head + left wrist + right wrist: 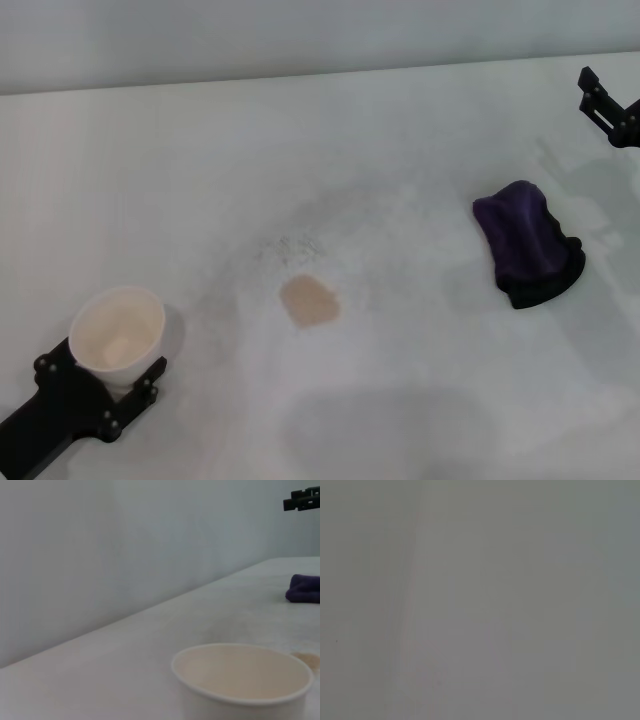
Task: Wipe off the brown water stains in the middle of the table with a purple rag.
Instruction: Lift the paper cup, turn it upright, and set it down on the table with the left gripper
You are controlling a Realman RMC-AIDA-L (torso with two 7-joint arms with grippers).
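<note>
White table (pixel 420 120) bears brown stain (pixel 309 301), purple rag (pixel 526 243).

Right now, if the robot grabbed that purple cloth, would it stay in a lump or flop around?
The purple rag would probably flop: it sits on the table as a soft, wrinkled heap, so a pinch likely lifts one fold while the rest hangs. It looks light for its size. It seems unlikely to roll, though pushed it may bunch up. The right gripper is beyond it, apart.
</note>
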